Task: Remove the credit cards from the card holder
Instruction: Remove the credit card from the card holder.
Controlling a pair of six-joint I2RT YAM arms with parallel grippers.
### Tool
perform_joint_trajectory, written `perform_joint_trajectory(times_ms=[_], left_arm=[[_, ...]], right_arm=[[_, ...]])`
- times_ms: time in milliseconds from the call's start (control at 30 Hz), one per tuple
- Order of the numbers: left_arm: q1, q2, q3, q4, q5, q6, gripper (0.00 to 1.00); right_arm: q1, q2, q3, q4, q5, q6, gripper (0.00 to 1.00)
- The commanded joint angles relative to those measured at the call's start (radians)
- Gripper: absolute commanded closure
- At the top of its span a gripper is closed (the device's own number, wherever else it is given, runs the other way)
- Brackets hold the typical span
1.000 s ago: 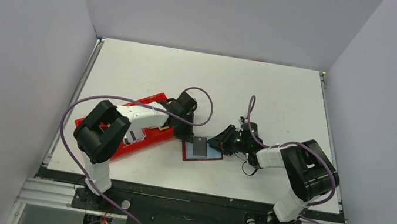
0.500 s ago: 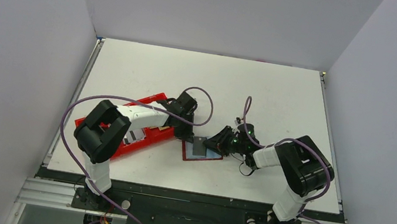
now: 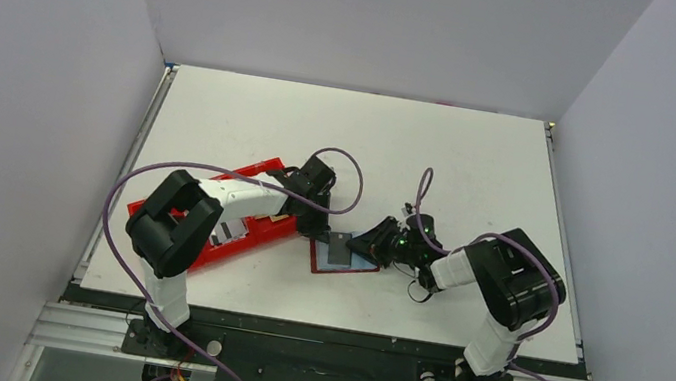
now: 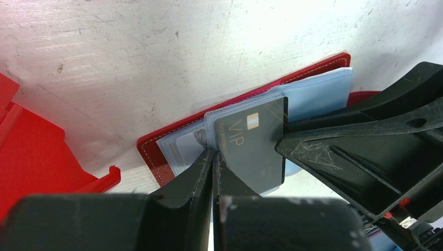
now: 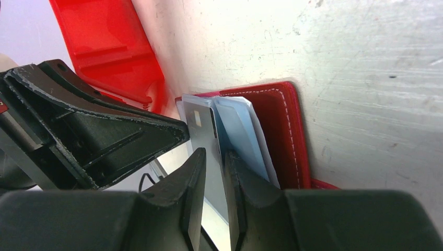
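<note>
We judge extraction underway: dark-red bifold card holder (image 3: 345,258) open on white table (image 3: 420,152), dark grey plastic card (image 4: 256,149) jutting from its pocket; left hand (image 4: 213,155), pressed together, pins the holder; right hand (image 5: 215,155) straddles the card, pinch uncertain. Next: clamp, slide outward.

Overhead rear view of the table (image 3: 480,161); wrist views close, opposed, sharing the card holder (image 5: 284,136)

Left arm (image 3: 169,226) and right arm (image 3: 514,283), bolted at the table's (image 3: 440,155) near edge, carry black joint housings, white link shells, looped purple cables (image 3: 105,221) and scuffed black plastic fingers (image 4: 188,183).
</note>
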Motion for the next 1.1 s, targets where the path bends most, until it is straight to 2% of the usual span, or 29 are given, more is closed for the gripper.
perform_joint_trajectory(times_ms=[0, 267, 567, 867, 1067], left_arm=[[-0.006, 0.093, -0.059, -0.074, -0.085, 0.043, 1.0], [-0.006, 0.096, -0.061, -0.073, -0.083, 0.043, 1.0], [-0.005, 0.102, -0.054, -0.074, -0.08, 0.045, 1.0], [-0.006, 0.105, -0.053, -0.075, -0.079, 0.046, 1.0], [-0.006, 0.111, -0.051, -0.077, -0.08, 0.047, 1.0]], right_arm=[[-0.004, 0.033, -0.032, 0.117, 0.016, 0.047, 0.82], [-0.015, 0.072, -0.081, 0.258, 0.019, 0.126, 0.82], [-0.028, 0.1, -0.104, 0.344, 0.017, 0.169, 0.83], [-0.031, 0.106, -0.115, 0.378, 0.018, 0.186, 0.93], [-0.045, 0.087, -0.127, 0.378, 0.026, 0.183, 0.96]])
